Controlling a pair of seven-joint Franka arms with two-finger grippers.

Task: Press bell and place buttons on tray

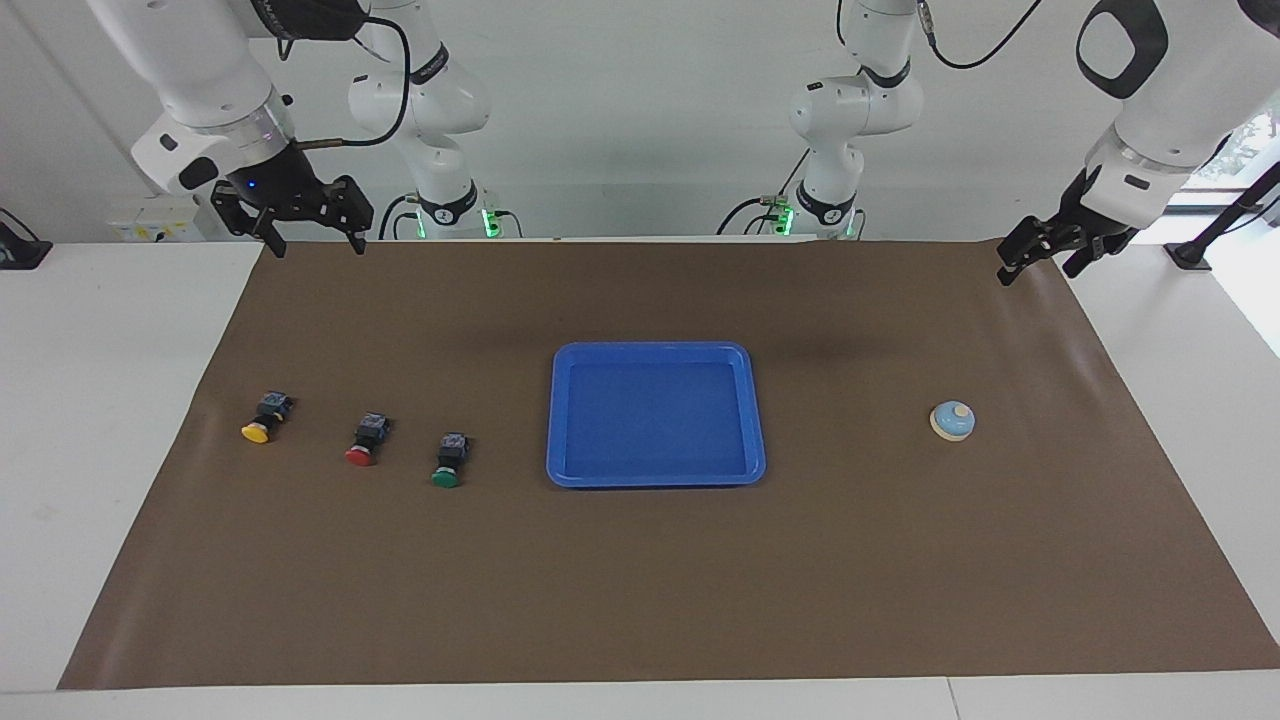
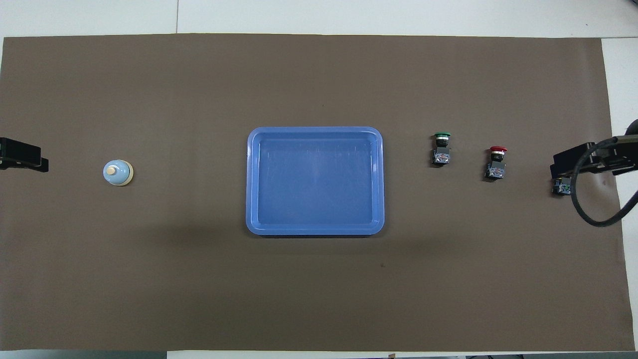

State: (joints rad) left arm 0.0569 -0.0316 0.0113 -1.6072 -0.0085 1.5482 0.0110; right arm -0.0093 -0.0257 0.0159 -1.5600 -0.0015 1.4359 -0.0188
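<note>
At the middle of the brown mat (image 1: 640, 580) I see the blue tray (image 1: 656, 353), and I place everything else from it. Nothing lies in the tray. Toward the left arm's end of the table, well apart from the tray, the bell (image 1: 953, 421) stands upright on the mat, light-blue dome with a cream knob on top. Toward the right arm's end, three buttons lie on their sides in a row: the green button (image 1: 449, 461) nearest the tray, then the red button (image 1: 367, 440), then the yellow button (image 1: 265, 419) farthest from it. Each cap points away from the robots. In my overhead view the yellow one is mostly covered by the right gripper, only its black body showing.

The right gripper (image 1: 312, 243) hangs in the air over the right arm's end of the mat, about midway between front and back, its fingers spread apart and holding nothing. The left gripper (image 1: 1040, 262) hangs over the mat at the left arm's end; its fingers are spread apart too.

I can read no writing or brand on any of these things.
</note>
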